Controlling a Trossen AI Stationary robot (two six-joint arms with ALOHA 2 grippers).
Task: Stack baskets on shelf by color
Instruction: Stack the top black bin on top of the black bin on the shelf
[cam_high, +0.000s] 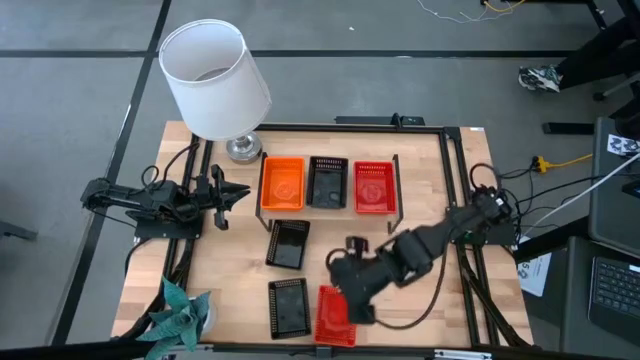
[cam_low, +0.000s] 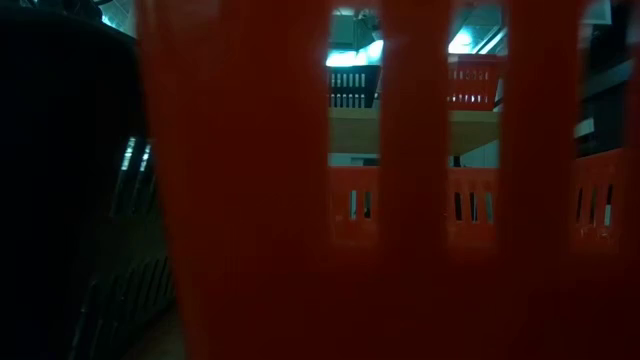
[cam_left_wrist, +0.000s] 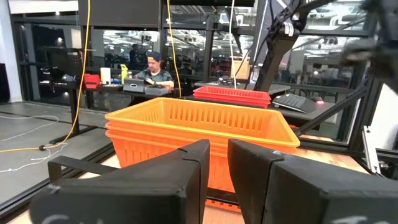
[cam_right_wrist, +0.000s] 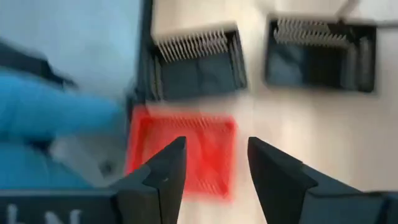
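Shelf: the low light-wood shelf on black metal legs (cam_high: 329, 212) carries three piles in a row: orange plastic mesh baskets (cam_high: 282, 184), black mesh baskets (cam_high: 328, 182), red mesh baskets (cam_high: 374, 187).
Orange pile: the left wrist view shows about three nested; looks finished.
Left on the bench: two loose black mesh baskets (cam_high: 288, 243) (cam_high: 288, 305) and one loose red mesh basket (cam_high: 335, 315) lie on the wooden bench (cam_high: 230, 260).
Right end effector (cam_high: 352, 300): fingers apart, empty, over the loose red basket, not yet gripping.
Left end effector (cam_high: 236, 193): parked beside the shelf's orange end, fingers nearly together, empty.
Judgement: roughly two thirds done; three baskets remain.
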